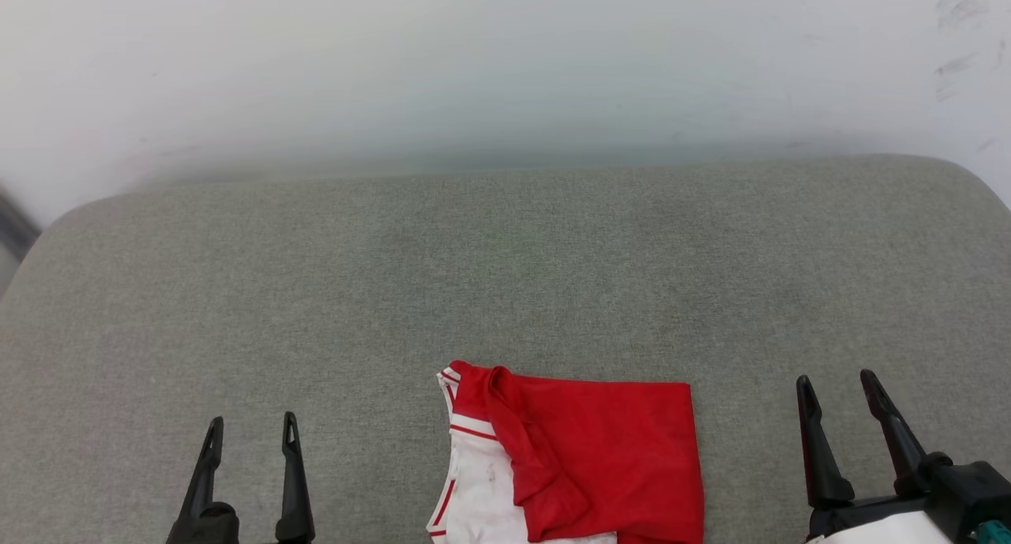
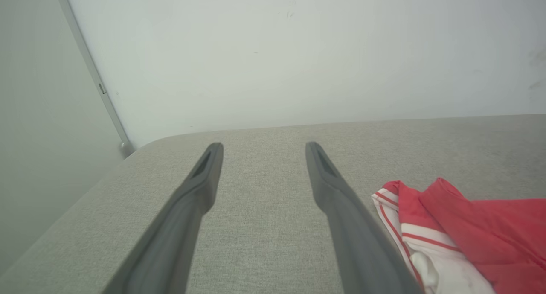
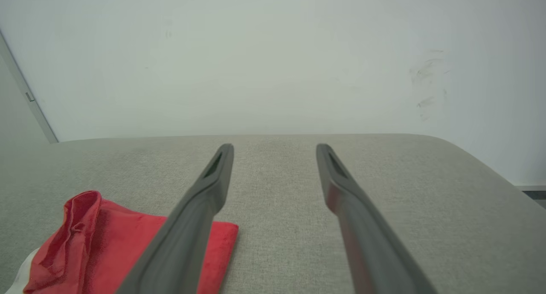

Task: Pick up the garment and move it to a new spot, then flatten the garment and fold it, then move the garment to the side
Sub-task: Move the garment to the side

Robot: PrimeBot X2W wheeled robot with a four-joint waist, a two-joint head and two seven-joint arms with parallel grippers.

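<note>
We see the garment (image 1: 608,449) folded into a compact red rectangle, with a white sleeve and its red-striped trim showing along our left side. It lies flat on the grey fabric surface (image 1: 505,275), near the front edge, roughly centred.

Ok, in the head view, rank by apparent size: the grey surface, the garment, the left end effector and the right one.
grey surface
garment
right end effector
left end effector
Last two unsure: both cut off at the bottom edge, more of the right showing.
</note>
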